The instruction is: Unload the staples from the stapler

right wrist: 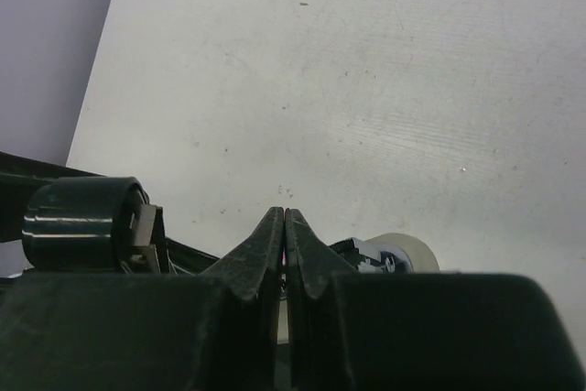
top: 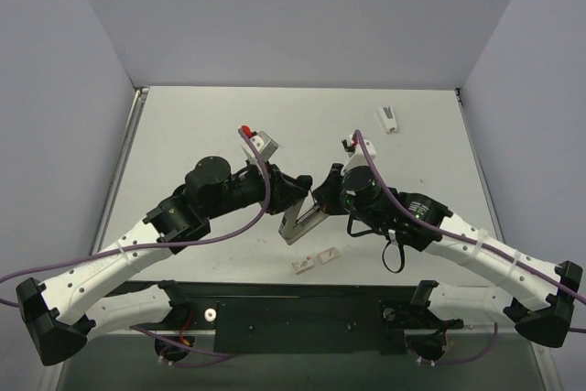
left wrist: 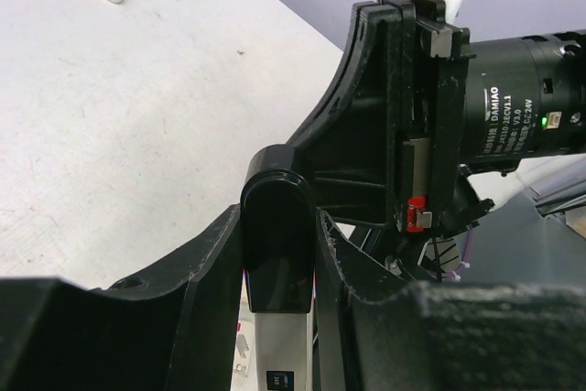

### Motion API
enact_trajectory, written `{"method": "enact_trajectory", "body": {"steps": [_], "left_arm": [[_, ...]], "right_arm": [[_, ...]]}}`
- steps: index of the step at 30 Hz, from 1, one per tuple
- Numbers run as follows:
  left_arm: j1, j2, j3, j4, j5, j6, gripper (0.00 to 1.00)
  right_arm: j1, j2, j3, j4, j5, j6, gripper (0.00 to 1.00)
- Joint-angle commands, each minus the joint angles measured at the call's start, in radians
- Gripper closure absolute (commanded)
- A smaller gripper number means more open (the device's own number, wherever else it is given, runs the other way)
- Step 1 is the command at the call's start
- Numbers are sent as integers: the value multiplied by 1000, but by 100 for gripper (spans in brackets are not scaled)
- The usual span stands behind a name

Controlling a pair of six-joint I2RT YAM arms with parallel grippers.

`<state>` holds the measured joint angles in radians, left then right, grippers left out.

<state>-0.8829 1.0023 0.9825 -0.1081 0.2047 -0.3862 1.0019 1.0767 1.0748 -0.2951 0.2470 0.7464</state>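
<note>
The left fingers [left wrist: 197,290] stand partly apart and clamp the black end of the stapler [left wrist: 277,254]. The stapler is at the middle of the tabletop [top: 201,125], between both arms. The right fingers [right wrist: 261,254] are pressed fully together, just beside the stapler. Two small white tiles [top: 303,264] lie nearby.

The tiles [top: 303,264] lie before the stapler [top: 298,224], the wedge [top: 389,118] behind.
</note>
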Motion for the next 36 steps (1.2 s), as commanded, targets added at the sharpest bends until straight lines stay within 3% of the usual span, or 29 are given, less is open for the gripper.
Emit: {"method": "enact_trajectory", "body": {"steps": [1,7,12,21,36], "left_arm": [[1,-45,13,174,-65,-34,100],[1,-42,13,191,-145,-57,100],[2,-36,21,205,-183,-74,100],[22,-28,33,228,-232,-83,100],[160,4,59,314,-205,-108,100]], "right_arm": [[0,-38,-45,-6,44,22,100],[-28,-34,-96,103,12,-24,100],[-123,-15,-154,255,-152,-33,100],[-134,81,-159,389,-276,-75,100],[-132,189,-254,542,-325,-24,100]]}}
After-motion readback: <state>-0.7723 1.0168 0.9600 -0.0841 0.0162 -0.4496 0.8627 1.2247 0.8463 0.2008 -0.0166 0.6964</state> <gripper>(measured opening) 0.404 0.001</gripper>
